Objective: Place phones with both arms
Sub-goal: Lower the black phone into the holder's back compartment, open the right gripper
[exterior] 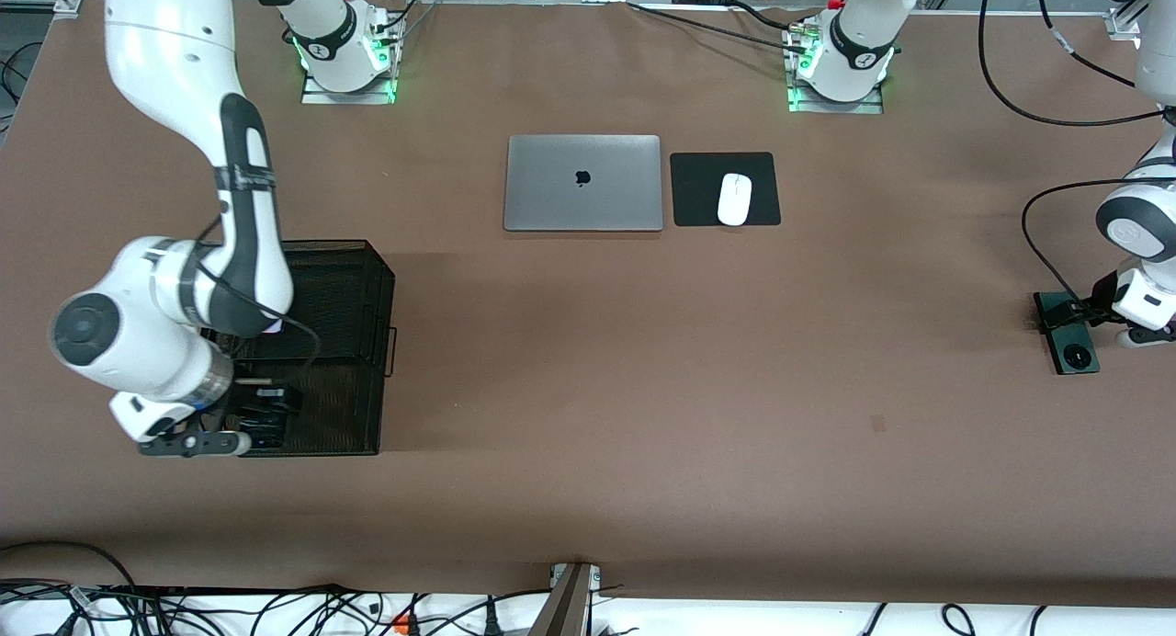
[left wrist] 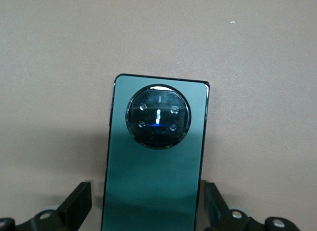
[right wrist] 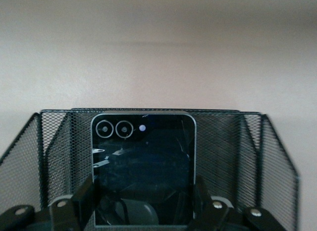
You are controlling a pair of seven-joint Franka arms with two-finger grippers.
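front: our right gripper [exterior: 241, 425] lowers the black phone [exterior: 266, 414] into the mesh basket [exterior: 372, 278] | left wrist: left gripper [left wrist: 148, 211] spread astride the green phone [left wrist: 156, 161] on the tabletop [left wrist: 257, 67]; we centre before closing | right wrist: clamped on the black phone [right wrist: 142, 166]; we release low.

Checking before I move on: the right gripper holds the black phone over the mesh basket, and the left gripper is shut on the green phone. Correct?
Not quite. In the left wrist view the left gripper is open, its fingers apart on either side of the green phone. The right gripper does hold the black phone over the mesh basket.
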